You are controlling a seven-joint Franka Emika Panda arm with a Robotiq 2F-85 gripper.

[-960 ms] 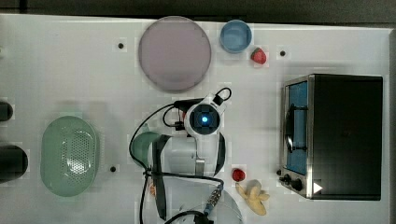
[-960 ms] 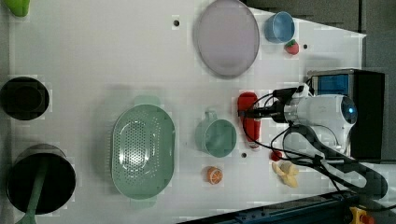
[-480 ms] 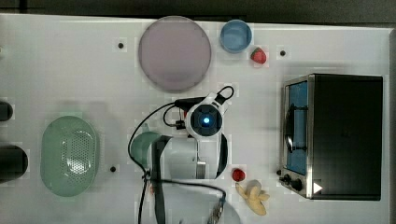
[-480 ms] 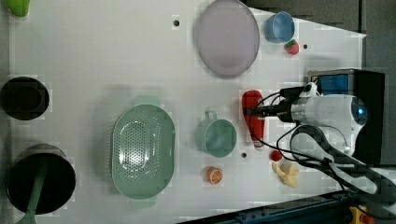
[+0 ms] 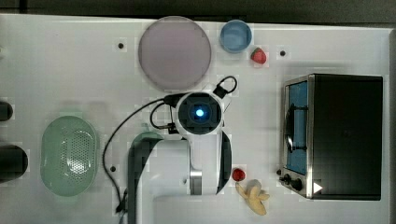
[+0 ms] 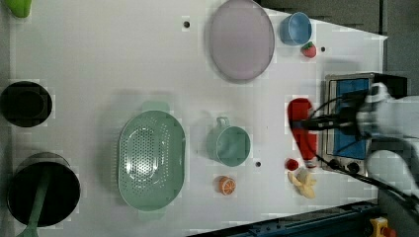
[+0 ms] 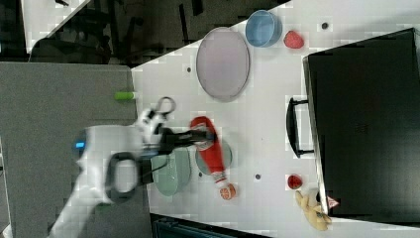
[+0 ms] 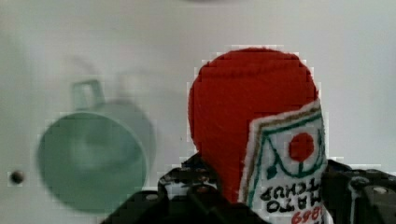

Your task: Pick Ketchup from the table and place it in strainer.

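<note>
My gripper is shut on the Ketchup, a long red squeeze bottle, and holds it above the table by its middle. In the right view the Ketchup hangs over the green cup, white end pointing down the picture, with the gripper across it. The wrist view has the bottle's red end and label between the black fingers. The mint-green strainer sits well off to the left view's left. In the top view the strainer lies at the left, and the arm hides the bottle.
A green cup stands between bottle and strainer. A mauve plate, blue bowl and strawberry lie at the back. A toaster oven, red ball, banana, orange slice and black pots also stand around.
The jaws have closed on the Ketchup. The arm has risen with it, and the bottle has shifted toward the left view's right.
</note>
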